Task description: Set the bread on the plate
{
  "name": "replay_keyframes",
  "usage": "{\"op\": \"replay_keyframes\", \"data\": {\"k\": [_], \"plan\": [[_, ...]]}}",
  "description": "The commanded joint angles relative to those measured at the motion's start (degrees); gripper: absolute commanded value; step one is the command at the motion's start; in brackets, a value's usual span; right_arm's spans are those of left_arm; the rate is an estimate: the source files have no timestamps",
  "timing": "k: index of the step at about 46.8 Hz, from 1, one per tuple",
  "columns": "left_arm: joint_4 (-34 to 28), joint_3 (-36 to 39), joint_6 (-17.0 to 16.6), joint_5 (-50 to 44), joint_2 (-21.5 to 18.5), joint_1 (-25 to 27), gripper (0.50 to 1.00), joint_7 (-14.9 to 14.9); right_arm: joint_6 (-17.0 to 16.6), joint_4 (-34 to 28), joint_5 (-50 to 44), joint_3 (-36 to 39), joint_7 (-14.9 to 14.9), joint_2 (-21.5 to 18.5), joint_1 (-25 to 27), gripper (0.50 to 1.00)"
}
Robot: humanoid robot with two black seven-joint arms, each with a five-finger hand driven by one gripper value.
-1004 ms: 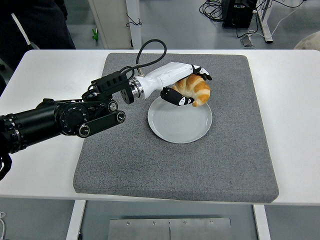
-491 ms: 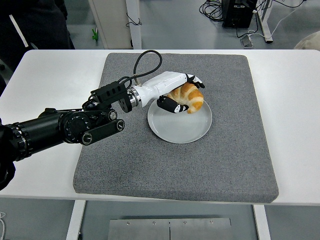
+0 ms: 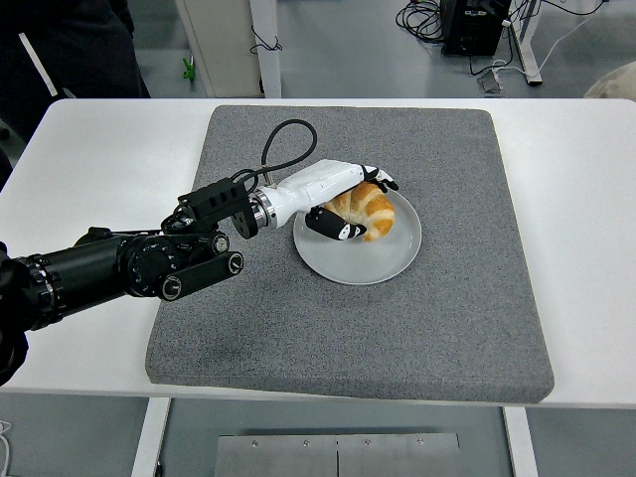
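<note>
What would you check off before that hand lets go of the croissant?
1. Croissant over the plate, inside its rim: ok.
2. Croissant's underside resting on the plate: cannot tell.
3. Left hand grasping it, fingers wrapped around: ok.
4. Plate lying flat on the grey mat: ok.
5. Room on the mat around the plate for the hand to pull back: ok.
</note>
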State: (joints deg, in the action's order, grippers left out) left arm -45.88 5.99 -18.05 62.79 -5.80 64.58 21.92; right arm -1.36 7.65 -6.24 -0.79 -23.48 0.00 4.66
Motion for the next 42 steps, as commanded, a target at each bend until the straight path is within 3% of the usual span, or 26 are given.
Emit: {"op": "replay_keyframes", "data": {"k": [1,24,26,35,42], "plan": [[0.0,0.1,0.0,0.1,0.0,-0.3,0.721,0.1,0.0,0.0,0.0,0.0,0.0,0.0,0.0,1.000],[1.1,0.1,-0.1,0.1,0.4,-1.5,0.749,0.0,0.0,0.0,0.0,0.0,-0.1,0.0,0.0,1.000],[1.1,0.1,-0.1,0.0,0.4,-1.5,0.763,0.0,0.0,0.0,0.0,0.0,0.0,0.0,0.0,1.000],[1.1,0.0,0.0,-0.8,0.4,-1.6,0.919,0.0,0.0,0.0,0.0,0.0,0.0,0.0,0.0,1.000],[1.1,0.1,0.4,-0.8,0.3,-1.7,0.955,0.0,0.0,0.0,0.0,0.0,0.0,0.0,0.0,1.000]]}}
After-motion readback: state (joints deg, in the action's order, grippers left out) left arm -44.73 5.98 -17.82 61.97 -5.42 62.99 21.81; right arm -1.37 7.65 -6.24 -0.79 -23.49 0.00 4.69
